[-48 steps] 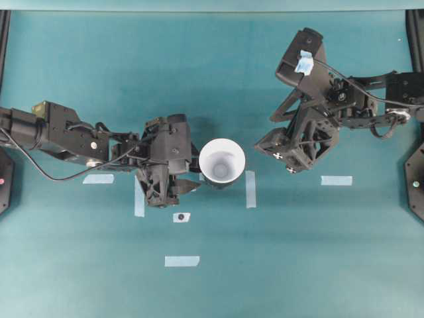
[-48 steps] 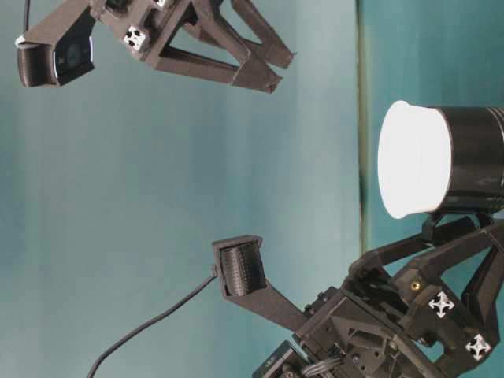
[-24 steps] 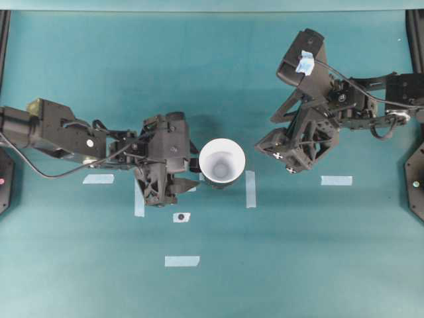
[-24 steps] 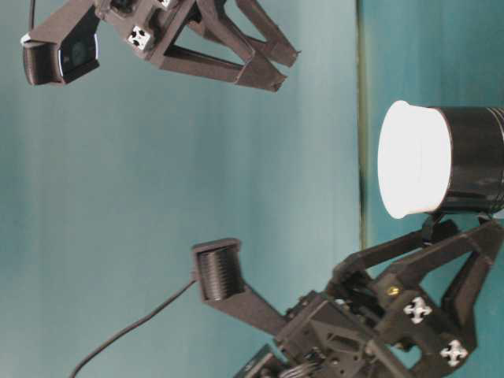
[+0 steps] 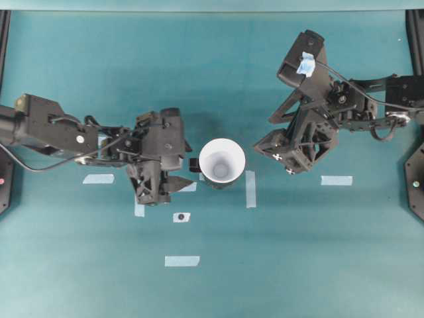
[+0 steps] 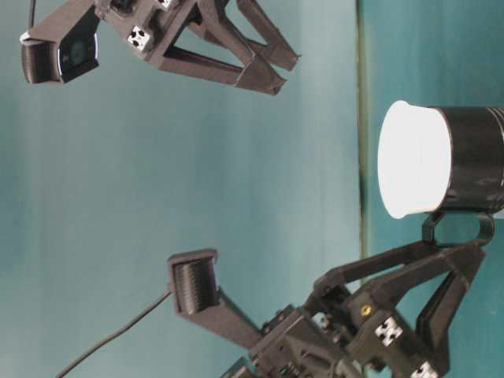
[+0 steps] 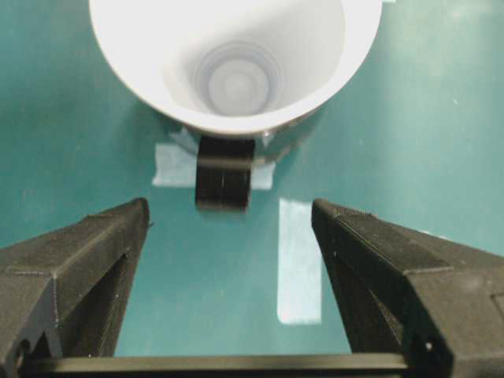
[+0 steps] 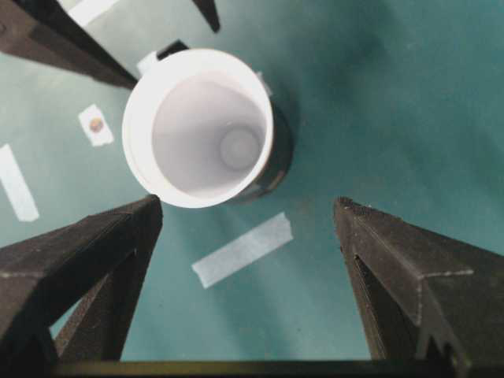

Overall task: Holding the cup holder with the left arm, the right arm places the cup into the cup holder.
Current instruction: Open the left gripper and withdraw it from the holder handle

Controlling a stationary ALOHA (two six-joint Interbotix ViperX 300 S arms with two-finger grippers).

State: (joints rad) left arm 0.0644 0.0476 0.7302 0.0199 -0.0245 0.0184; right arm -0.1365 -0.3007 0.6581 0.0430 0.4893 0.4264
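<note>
The white cup (image 5: 222,162) sits upright inside the glossy black cup holder (image 6: 472,161) on the teal table. Seen from overhead, only the holder's short side handle (image 5: 195,164) pokes out from under the cup's rim. My left gripper (image 5: 184,167) is open just left of that handle, and the left wrist view shows the handle (image 7: 224,169) ahead of the gripper (image 7: 228,213) with nothing between the fingers. My right gripper (image 5: 268,156) hangs open to the right of the cup and above it. In its wrist view the cup (image 8: 201,126) lies beyond the gripper (image 8: 248,209).
Strips of pale tape mark the table: one right of the cup (image 5: 250,189), one further right (image 5: 336,180), one at the left (image 5: 99,179) and one toward the front (image 5: 182,261). A small tape piece with a dark dot (image 5: 181,217) lies nearby.
My left arm has drawn back to the left, away from the holder's handle, with its gripper still open. The right arm, the cup and the holder have stayed put.
</note>
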